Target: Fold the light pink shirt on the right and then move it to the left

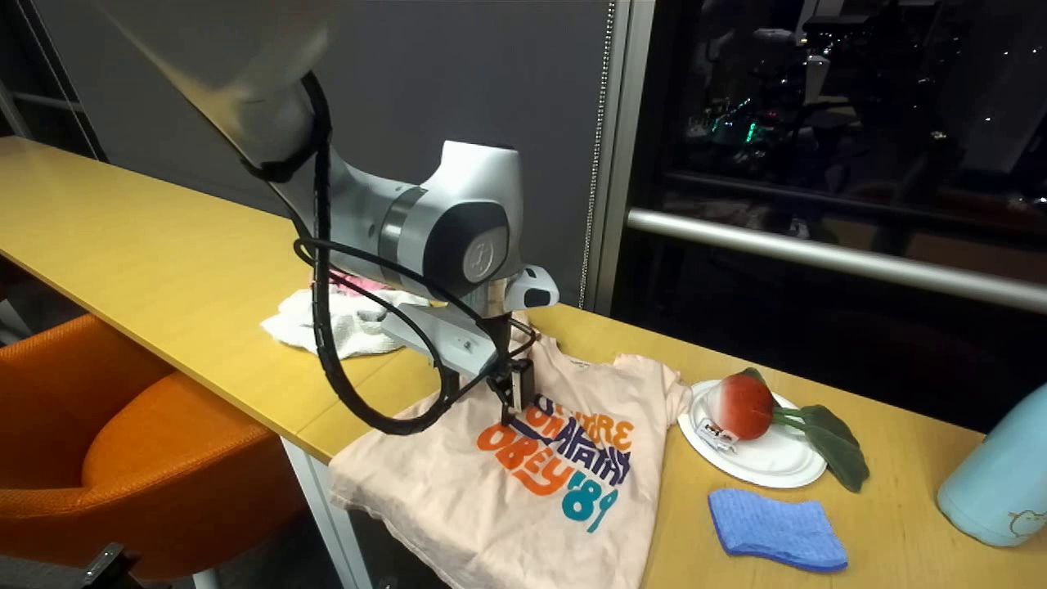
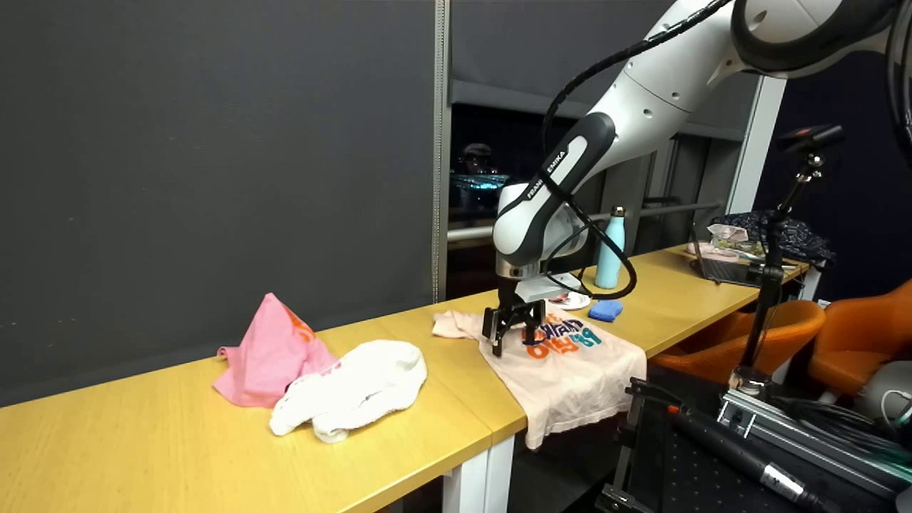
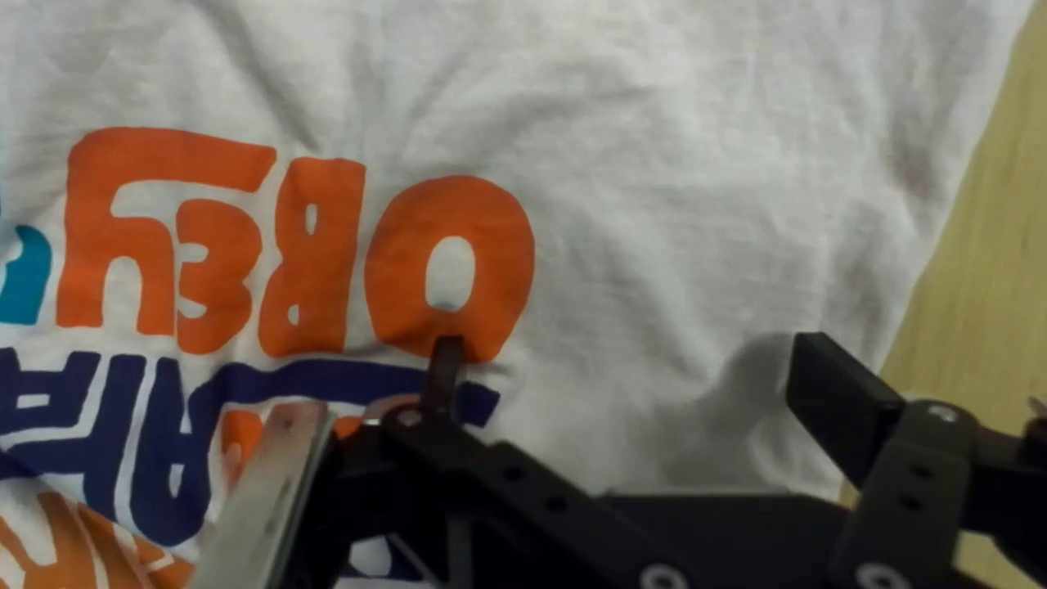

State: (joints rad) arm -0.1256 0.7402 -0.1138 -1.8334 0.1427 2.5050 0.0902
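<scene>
Spread out face up, the light pink shirt (image 1: pixel 425 491) bears orange, dark blue and teal lettering. Its lower part drapes over the table's front edge in both exterior views, and one sleeve (image 2: pixel 456 324) reaches toward the white cloth. Pointing down over the shirt (image 3: pixel 622 229), my gripper (image 3: pixel 626 352) stands open, with no fabric pinched between its fingers. In the wrist view one fingertip (image 3: pixel 444 368) overlaps the orange O, and the opposite finger (image 3: pixel 847 409) is near the shirt's side edge. Whether the tips touch the fabric I cannot tell. The arm covers part of the collar side in an exterior view.
A white cloth (image 2: pixel 356 392) and a peaked pink cloth (image 2: pixel 267 356) lie on the table left of the shirt. Beyond its other side are a white plate (image 1: pixel 785 470) with a red radish-like item (image 1: pixel 746 406), a blue cloth (image 1: pixel 773 528) and a light blue bottle (image 1: pixel 1002 474).
</scene>
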